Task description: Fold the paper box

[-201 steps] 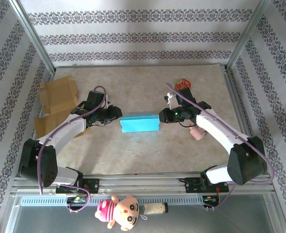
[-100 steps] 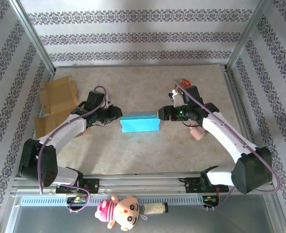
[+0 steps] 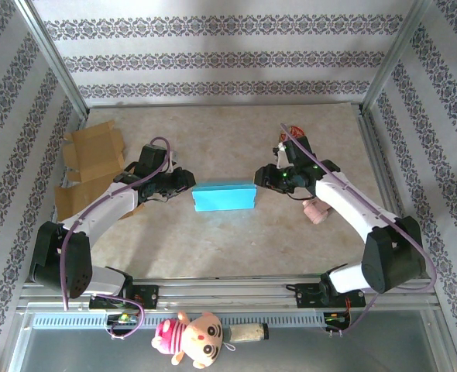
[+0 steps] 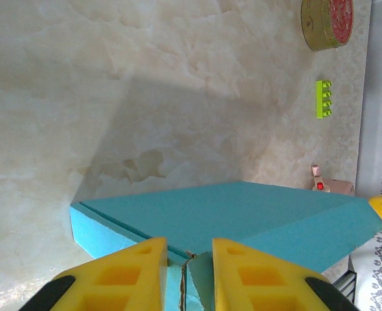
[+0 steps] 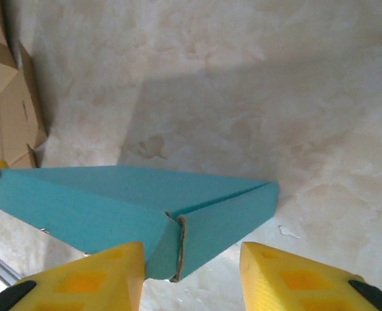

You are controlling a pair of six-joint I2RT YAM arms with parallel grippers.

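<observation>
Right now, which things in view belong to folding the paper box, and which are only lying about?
For the job: light blue paper box, left gripper pinching its edge, right gripper open at its other end.
Lying about: flat brown cardboard pieces, round gold tin with red lid, green toy brick, pink plush doll.

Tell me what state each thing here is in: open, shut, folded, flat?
blue paper box: folded into shape, lid down.
left gripper: part open, fingers either side of the edge at the box's end.
right gripper: open, fingers either side of the box's other end.
brown cardboard: unfolded, lying flat.
plush toy: lying down by the near rail.
</observation>
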